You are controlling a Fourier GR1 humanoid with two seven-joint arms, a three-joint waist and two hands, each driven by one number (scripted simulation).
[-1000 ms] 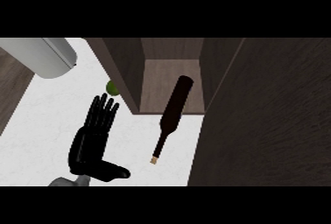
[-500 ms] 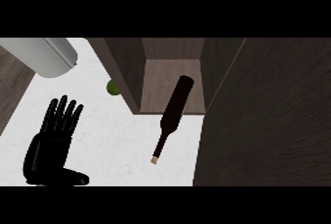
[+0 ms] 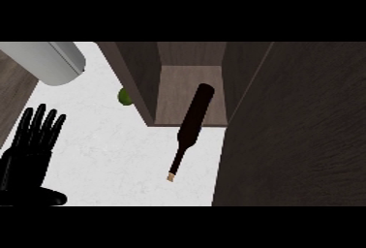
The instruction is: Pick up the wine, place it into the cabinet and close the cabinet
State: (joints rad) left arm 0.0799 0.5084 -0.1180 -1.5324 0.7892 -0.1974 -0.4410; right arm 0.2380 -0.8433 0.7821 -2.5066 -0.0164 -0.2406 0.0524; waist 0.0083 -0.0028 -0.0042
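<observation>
Dark wine bottle (image 3: 193, 127) lies half inside the open cabinet (image 3: 187, 87), neck poking near. Left hand (image 3: 30, 150) rests at the left, fingers straight, holding nothing.

A kitchen: white marbled counter (image 3: 121, 145), dark wood cabinet (image 3: 187, 87) standing open, wine bottle (image 3: 191, 127) lying partly inside.

Grey cylinder (image 3: 53, 62) and green fruit (image 3: 124, 96) on white counter (image 3: 121, 155)
</observation>
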